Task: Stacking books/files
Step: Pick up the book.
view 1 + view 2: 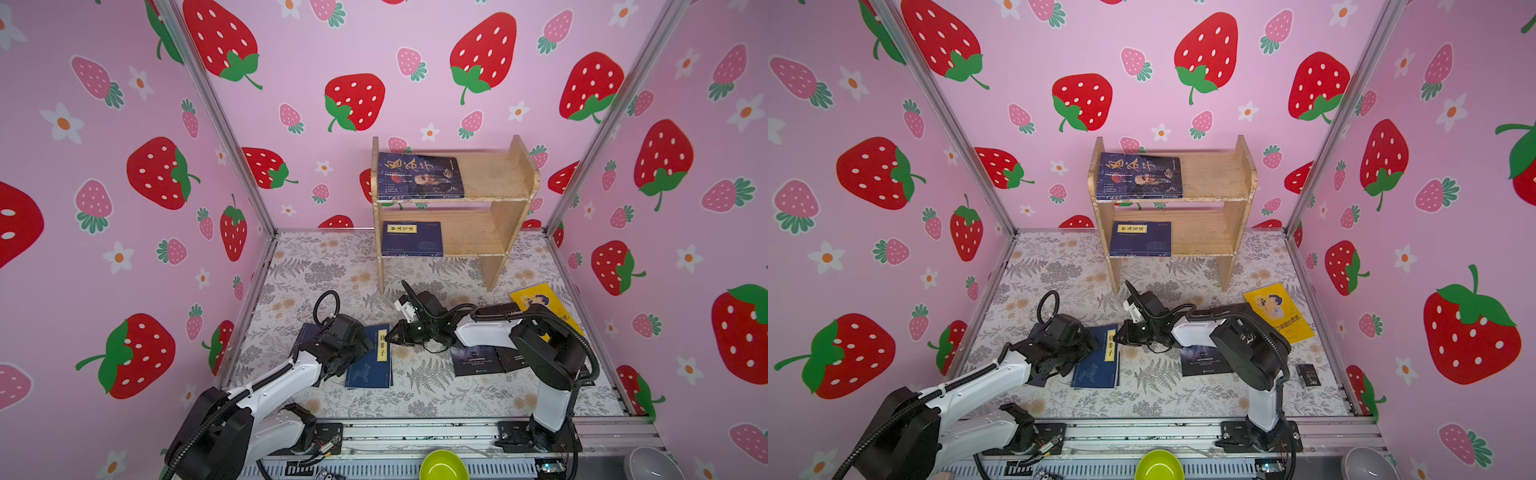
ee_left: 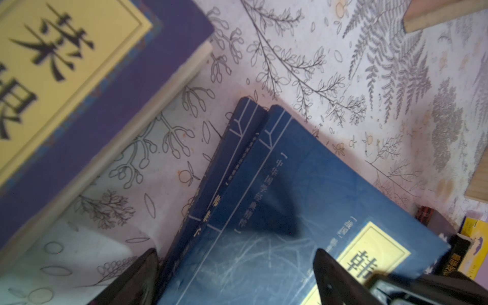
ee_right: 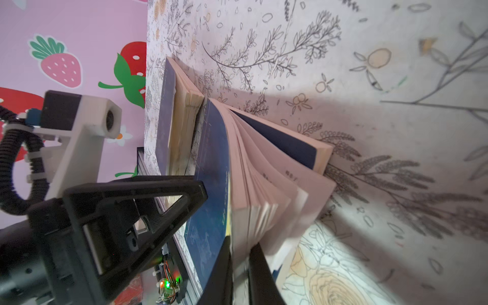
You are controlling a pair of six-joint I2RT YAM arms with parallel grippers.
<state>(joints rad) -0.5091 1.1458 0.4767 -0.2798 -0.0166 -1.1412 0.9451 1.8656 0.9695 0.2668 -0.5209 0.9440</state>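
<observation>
In both top views the left arm (image 1: 286, 374) covers most of a navy book (image 1: 306, 331), and the right arm (image 1: 490, 328) hides parts of the yellow book (image 1: 534, 297) and the black books (image 1: 476, 359). In the left wrist view that navy book (image 2: 105, 118) is blurred and cut off by the edge. Pages of the blue book (image 3: 211, 171) blur where the right gripper (image 3: 240, 245) pinches them.

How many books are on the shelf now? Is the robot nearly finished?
Not nearly. Done: a portrait book and a navy book lie on the shelf. In hand: the right gripper pinches the labelled book's edge. To do: black books and the yellow book on the table.
</observation>
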